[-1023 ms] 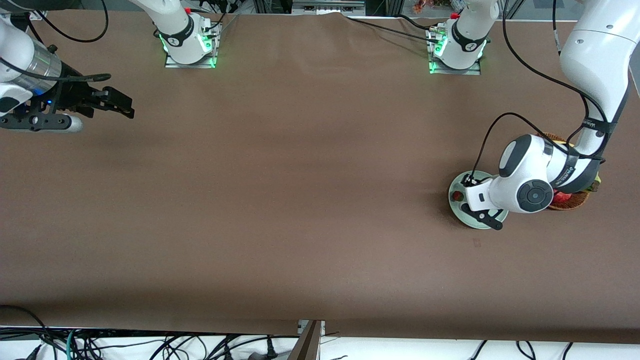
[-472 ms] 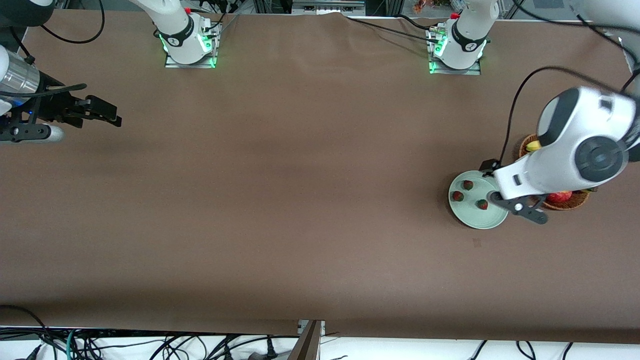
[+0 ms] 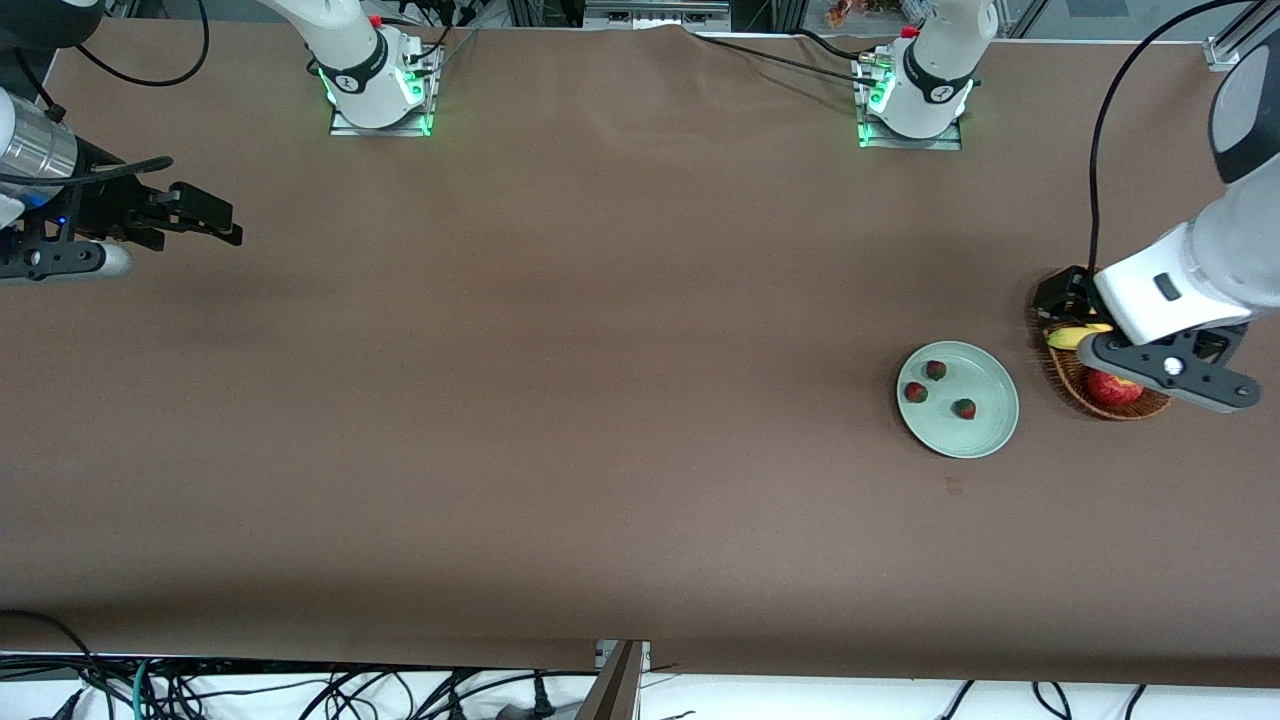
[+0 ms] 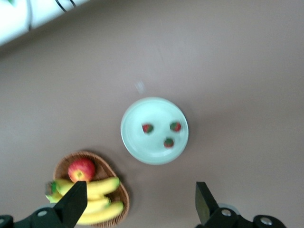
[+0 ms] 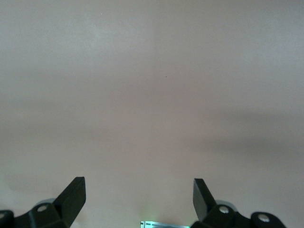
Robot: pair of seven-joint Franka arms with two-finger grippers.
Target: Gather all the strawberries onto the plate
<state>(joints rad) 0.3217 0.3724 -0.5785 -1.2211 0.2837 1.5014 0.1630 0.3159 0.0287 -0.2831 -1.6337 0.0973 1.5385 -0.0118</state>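
mint-green is where our eyes are going first: the plate (image 3: 957, 400) is sitting toward the left arm's end of the table, and all three strawberries (image 3: 936, 370) are lying on it, apart from one another and clear of its rim. we are counting the same three in the left wrist view (image 4: 147, 128), so by our reckoning the collecting is done and what is in hand is the getaway.

the left gripper (image 3: 1160, 355) is hanging over the wicker basket (image 3: 1110, 405), which is sitting just beside the plate with an apple (image 3: 1113, 387) and bananas (image 4: 97, 197) in it. its fingers (image 4: 73, 203) are standing wide apart and carrying nothing. to finish well, we are thinking the left arm should be rising straight up before swinging away, so that nothing is brushing the basket rim or nudging the plate.

the right gripper (image 3: 205, 212) is waiting near the right arm's end of the table, over bare brown cloth (image 3: 560, 400), spread open and empty too.

room is generous: the whole middle of the table is lying open between the two arms, and the plate is sitting well in from the table's edges. the tight spot is the narrow gap between plate and basket, so we are keeping any low sweep out of there.
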